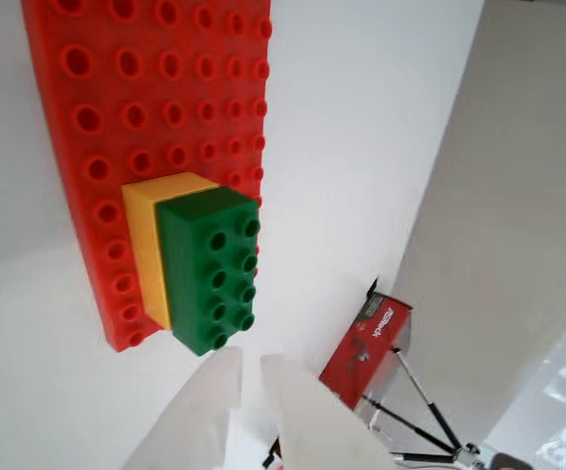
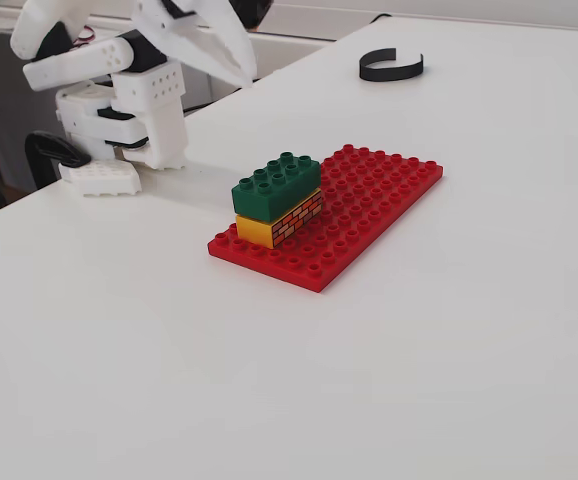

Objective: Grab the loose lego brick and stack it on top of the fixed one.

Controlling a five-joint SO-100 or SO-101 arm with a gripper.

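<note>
Green lego brick [image 2: 278, 181] sits on top of the yellow brick [image 2: 279, 224], which itself stands on the red studded baseplate [image 2: 369, 205] near that plate's edge on the white table [image 2: 449, 350]. Judging by this, the stacking looks done: the 2 bricks line up closely in the fixed view, and in the wrist view the green brick [image 1: 212, 266] covers most of the yellow one [image 1: 146, 240], with a yellow strip showing along one side, so the alignment may be slightly off or that may be only the viewing angle. All that seems left is for the arm to clear away.

The gripper [image 2: 231, 62] hangs raised well apart from the stack, near the robot's base, empty. In the wrist view its white fingers [image 1: 205, 411] stand a little apart with nothing between them.

The green brick is a plain-sided 2x4 piece, glossy, studs up, upright and level.
</note>
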